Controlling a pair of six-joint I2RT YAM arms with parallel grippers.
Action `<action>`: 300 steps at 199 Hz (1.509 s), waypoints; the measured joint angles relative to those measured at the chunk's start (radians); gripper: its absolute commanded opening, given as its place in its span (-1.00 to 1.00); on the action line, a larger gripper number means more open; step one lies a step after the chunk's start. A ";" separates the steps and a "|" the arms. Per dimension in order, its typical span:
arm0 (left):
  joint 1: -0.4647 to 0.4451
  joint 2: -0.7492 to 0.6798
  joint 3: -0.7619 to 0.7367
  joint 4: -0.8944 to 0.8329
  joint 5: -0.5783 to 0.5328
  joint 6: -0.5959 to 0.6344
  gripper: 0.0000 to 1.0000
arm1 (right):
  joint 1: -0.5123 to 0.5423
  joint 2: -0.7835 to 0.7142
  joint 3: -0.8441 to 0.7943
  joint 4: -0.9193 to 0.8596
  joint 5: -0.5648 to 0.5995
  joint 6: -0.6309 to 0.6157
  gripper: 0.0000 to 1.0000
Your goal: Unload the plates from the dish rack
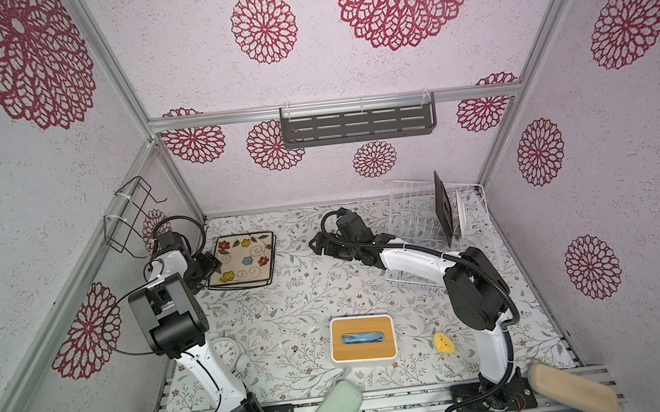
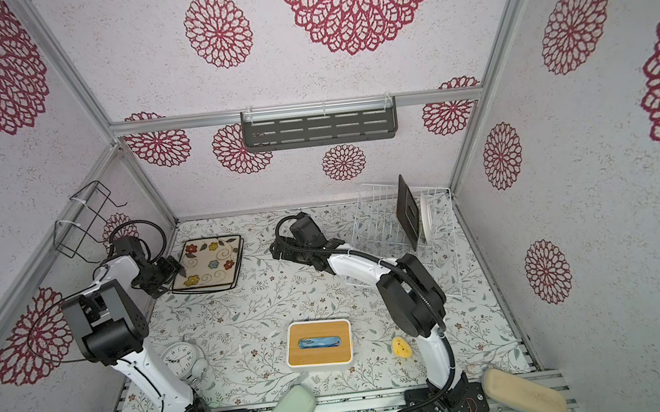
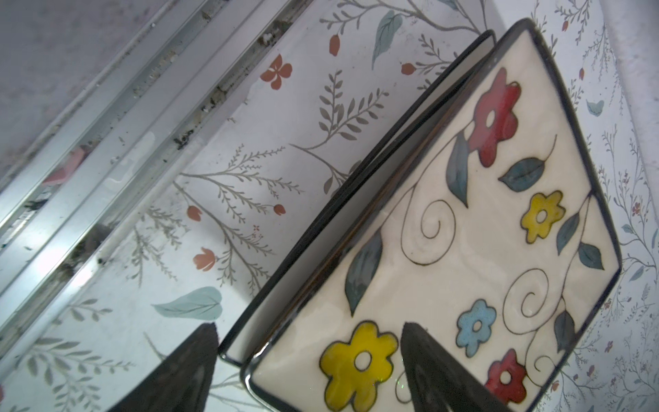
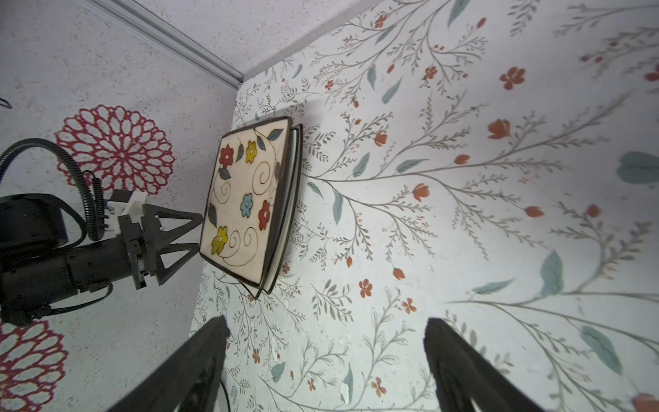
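Two cream square plates [image 1: 242, 258] [image 2: 209, 263] with painted flowers lie stacked flat at the back left of the table. In the left wrist view the top plate [image 3: 463, 232] sits slightly askew on the lower one [image 3: 392, 117]. My left gripper [image 1: 211, 265] [image 3: 310, 326] is open at the stack's left edge, holding nothing; the right wrist view shows this gripper [image 4: 199, 231] against the stack [image 4: 246, 199]. My right gripper [image 1: 316, 248] [image 4: 326, 320] hangs open and empty over bare cloth, left of the dish rack [image 1: 401, 185] [image 2: 372, 188]. A dark square plate [image 1: 444, 207] [image 2: 408, 211] and a round white plate [image 1: 462, 212] [image 2: 426, 215] stand upright in the rack.
A white box with a bamboo top [image 1: 362, 339] sits front centre, an alarm clock [image 1: 226, 351] by the left arm and a yellow object [image 1: 443, 343] by the right arm. A grey slotted shelf [image 1: 357, 122] hangs on the back wall, a black wire bracket [image 1: 133, 215] on the left wall.
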 measured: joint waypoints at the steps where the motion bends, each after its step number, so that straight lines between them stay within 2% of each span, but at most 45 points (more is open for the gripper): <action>1: 0.000 0.000 0.000 0.000 0.000 0.000 0.68 | 0.001 0.004 0.005 0.000 -0.001 0.000 0.72; 27: 0.001 0.000 0.000 0.002 0.023 -0.005 0.66 | 0.028 0.077 0.085 0.008 -0.026 0.004 0.70; 77: -0.001 0.000 0.000 0.005 0.022 -0.011 0.70 | 0.055 0.167 0.117 0.022 -0.074 0.029 0.59; 108: -0.032 -0.014 -0.001 0.003 -0.076 -0.010 0.76 | 0.052 0.174 0.117 0.029 -0.079 0.030 0.60; 154: -0.147 -0.114 0.003 0.004 -0.239 -0.005 0.77 | 0.034 0.130 0.032 0.058 -0.078 0.030 0.60; 187: -0.220 -0.130 0.043 0.002 -0.264 0.014 0.71 | 0.009 0.057 -0.074 0.076 -0.073 0.030 0.60; 210: -0.276 -0.060 0.205 -0.061 -0.263 0.047 0.67 | -0.010 -0.010 -0.148 0.104 -0.067 0.030 0.61; 250: -0.385 0.196 0.593 -0.172 -0.243 0.096 0.66 | -0.037 -0.121 -0.244 0.145 -0.044 0.029 0.62; 300: -0.456 0.457 0.876 -0.270 -0.176 0.122 0.68 | -0.048 -0.159 -0.269 0.164 -0.043 0.029 0.63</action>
